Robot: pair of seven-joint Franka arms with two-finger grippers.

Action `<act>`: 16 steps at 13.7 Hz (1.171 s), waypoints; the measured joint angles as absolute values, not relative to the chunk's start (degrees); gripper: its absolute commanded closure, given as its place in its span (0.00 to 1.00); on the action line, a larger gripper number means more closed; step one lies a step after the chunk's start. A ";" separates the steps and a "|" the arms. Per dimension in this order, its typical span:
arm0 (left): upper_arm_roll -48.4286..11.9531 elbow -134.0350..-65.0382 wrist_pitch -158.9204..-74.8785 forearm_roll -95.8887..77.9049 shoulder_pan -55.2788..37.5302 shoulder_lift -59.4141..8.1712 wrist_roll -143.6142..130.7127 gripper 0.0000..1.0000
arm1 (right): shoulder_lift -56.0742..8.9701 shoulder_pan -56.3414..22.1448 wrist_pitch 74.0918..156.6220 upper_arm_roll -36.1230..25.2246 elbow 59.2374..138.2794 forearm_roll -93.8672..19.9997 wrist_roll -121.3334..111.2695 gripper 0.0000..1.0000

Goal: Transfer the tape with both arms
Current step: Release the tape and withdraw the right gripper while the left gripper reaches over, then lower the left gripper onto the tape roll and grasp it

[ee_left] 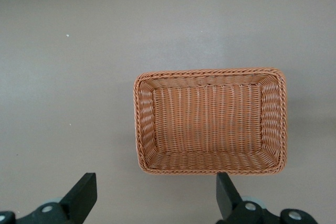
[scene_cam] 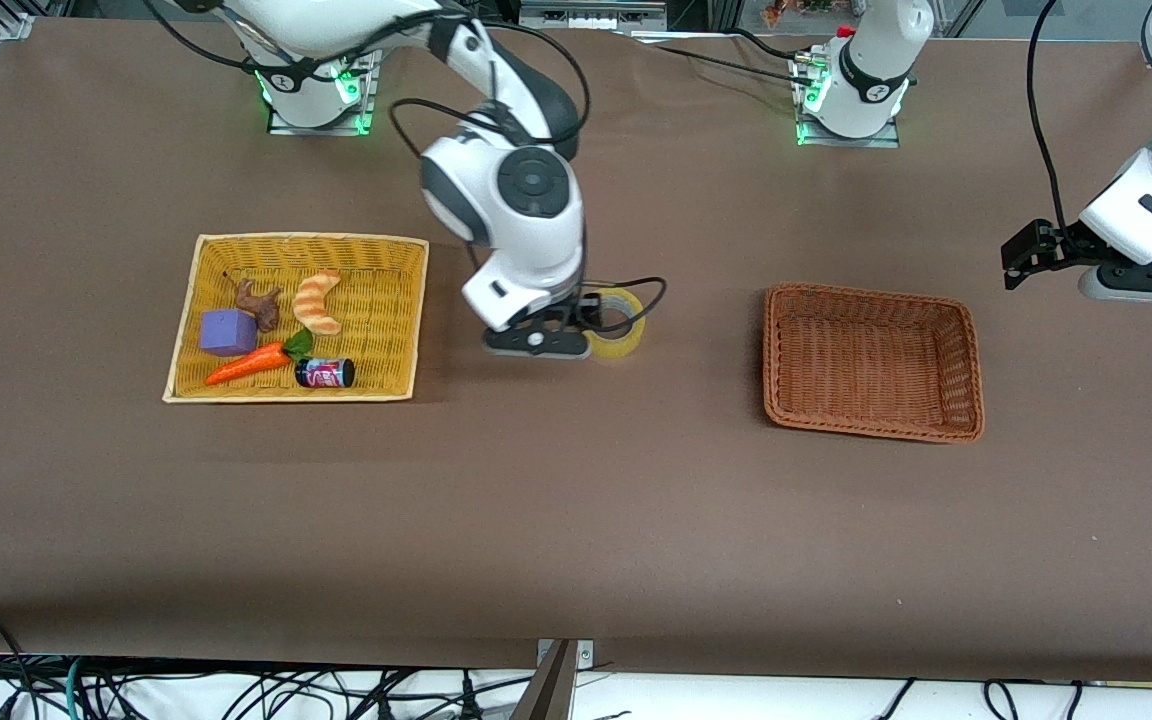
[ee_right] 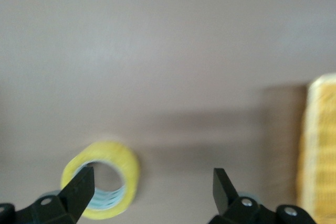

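Tape (scene_cam: pixel 620 325) lies flat on the bench (scene_cam: pixel 576 520) in the front view, just beside the lowered right end effector (scene_cam: pixel 546 335), while the left end effector (scene_cam: pixel 1026 258) waits aloft at its own end. Left wrist view: left end effector (ee_left: pixel 156 195) spread apart above the brown basket (ee_left: pixel 210 121). Right wrist view: right end effector (ee_right: pixel 152 187) spread apart, one fingertip (ee_right: pixel 81 182) over the tape (ee_right: pixel 102 184).

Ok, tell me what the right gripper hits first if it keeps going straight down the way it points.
Probably bare brown table: the open right gripper has the yellowish ring-shaped tape roll at one finger, not centred between them.
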State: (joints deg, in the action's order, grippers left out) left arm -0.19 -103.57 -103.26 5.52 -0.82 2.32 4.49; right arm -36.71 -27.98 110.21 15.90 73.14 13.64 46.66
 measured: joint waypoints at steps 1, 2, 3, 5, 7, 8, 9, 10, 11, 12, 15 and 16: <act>-0.24 -103.57 -103.26 5.52 -0.93 2.32 4.51 0.00 | -35.30 -25.04 108.77 15.83 73.03 13.39 42.37 0.00; -0.42 -103.57 -103.26 5.52 -1.16 2.32 4.62 0.00 | -34.14 -21.94 107.01 15.75 72.97 13.01 38.35 0.00; -0.92 -103.57 -103.26 5.52 -1.52 2.27 4.74 0.00 | -33.11 -18.80 104.95 15.68 72.92 12.46 34.26 0.00; -3.84 -103.57 -103.25 5.52 -2.31 1.39 4.82 0.00 | -30.92 -12.25 100.77 15.55 72.73 10.29 24.81 0.00; -7.09 -103.24 -103.34 5.37 -3.12 -0.29 4.24 0.00 | -28.41 -5.63 97.47 15.52 72.55 7.23 17.47 0.00; -8.44 -102.57 -103.41 4.25 -3.44 -1.36 3.34 0.00 | -27.07 -2.85 96.25 15.42 72.51 6.39 15.57 0.00; -9.70 -101.41 -103.44 1.78 -3.63 -2.76 2.07 0.00 | -25.69 -0.97 95.10 14.88 72.47 6.07 14.76 0.00; -10.89 -100.24 -103.46 -0.82 -3.73 -4.37 0.92 0.00 | -24.24 -0.14 94.20 13.48 72.45 5.87 14.55 0.00; -12.33 -99.26 -103.52 -2.49 -3.78 -6.23 0.33 0.00 | -22.63 0.49 93.35 12.19 72.49 5.86 14.21 0.00; -14.26 -98.44 -103.97 -3.10 -3.94 -8.45 0.08 0.00 | -20.86 1.44 92.52 11.42 72.72 5.85 13.27 0.00; -17.27 -97.10 -109.12 -3.13 -8.11 -16.59 -1.10 0.00 | -14.24 4.10 91.63 9.12 76.04 5.74 10.55 0.00; -17.39 -96.98 -111.62 -3.13 -10.05 -19.51 -1.39 0.00 | -11.80 4.42 91.53 7.97 78.19 5.55 10.36 0.00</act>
State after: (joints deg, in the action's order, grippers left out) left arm -17.39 -96.98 -111.62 -3.13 -10.05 -19.51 -1.39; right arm -11.80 4.42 91.53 7.97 78.19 5.55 10.36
